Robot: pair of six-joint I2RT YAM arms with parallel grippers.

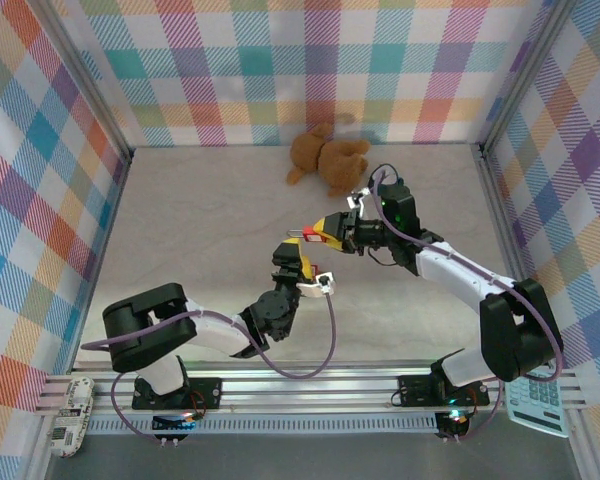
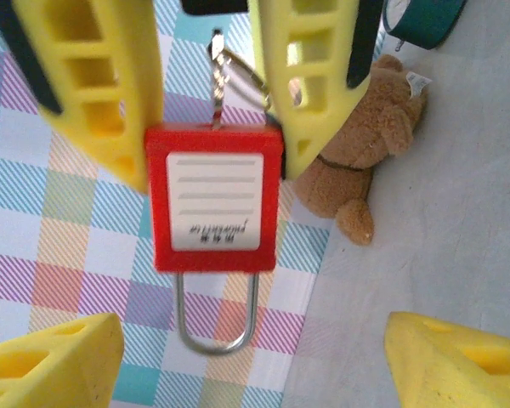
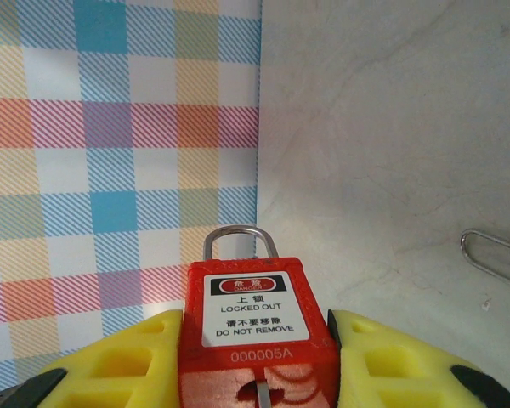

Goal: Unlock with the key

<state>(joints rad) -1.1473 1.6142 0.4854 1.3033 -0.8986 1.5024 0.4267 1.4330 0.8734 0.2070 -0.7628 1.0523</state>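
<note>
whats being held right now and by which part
The right gripper clamps the red padlock by the sides of its body. The left gripper is open and holds nothing.

- key (image 2: 215, 89): head lost at the bottom edge, blurred;
- padlock (image 3: 257, 340): base cut off by the bottom edge;
- wire loop (image 3: 491, 253): runs off the right edge

The padlock (image 2: 212, 200) has a smooth, glossy red plastic body with a matt white label, and its shackle (image 2: 179, 306) and the key (image 2: 215, 89) are bright, polished metal. The fingers (image 3: 119, 365) of the right end effector (image 3: 257, 327) are matt yellow plastic with a slightly grainy look. The teddy bear (image 2: 357, 161) is fuzzy brown plush, the counter (image 2: 459, 212) is a matt, faintly mottled pale surface, and the wall (image 2: 51, 246) looks like printed checked cloth.
</note>
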